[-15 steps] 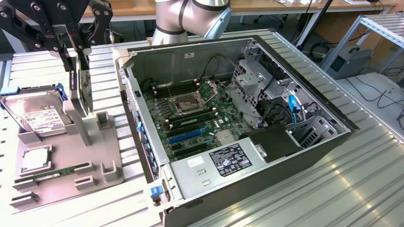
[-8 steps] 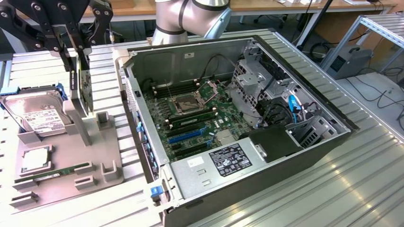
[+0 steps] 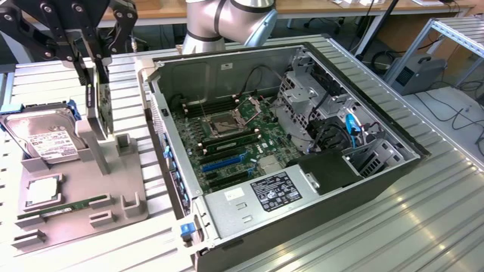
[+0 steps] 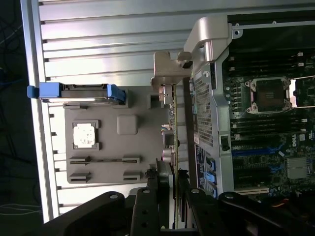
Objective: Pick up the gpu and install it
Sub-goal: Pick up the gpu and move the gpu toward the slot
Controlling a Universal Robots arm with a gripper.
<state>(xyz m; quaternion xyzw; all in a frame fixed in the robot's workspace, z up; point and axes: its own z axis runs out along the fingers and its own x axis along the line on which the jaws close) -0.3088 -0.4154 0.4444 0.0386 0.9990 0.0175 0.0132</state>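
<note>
The gpu (image 3: pixel 99 110) is a thin dark card hanging upright, edge-on, over the back of the grey parts tray (image 3: pixel 140 181). My gripper (image 3: pixel 94 76) is shut on its top edge, one black finger on each face. In the wrist view the gpu (image 4: pixel 173 123) runs as a narrow strip away from my gripper (image 4: pixel 170 194), and its silvery end bracket (image 4: pixel 167 73) sits at the far end. The card hangs beside the outer wall of the open computer case (image 3: pixel 355 187), outside it. The motherboard (image 3: pixel 226 141) lies exposed inside, with a blue slot (image 3: pixel 224 163).
A hard drive (image 3: pixel 45 139) in blue rails stands on the tray at the exterior view's left. A CPU (image 3: pixel 42 192) and a green RAM stick (image 3: pixel 64 208) lie nearer the front. Grey tray posts (image 3: pixel 97 144) stand just under the card. Ribbed metal table (image 3: pixel 393 226) surrounds everything.
</note>
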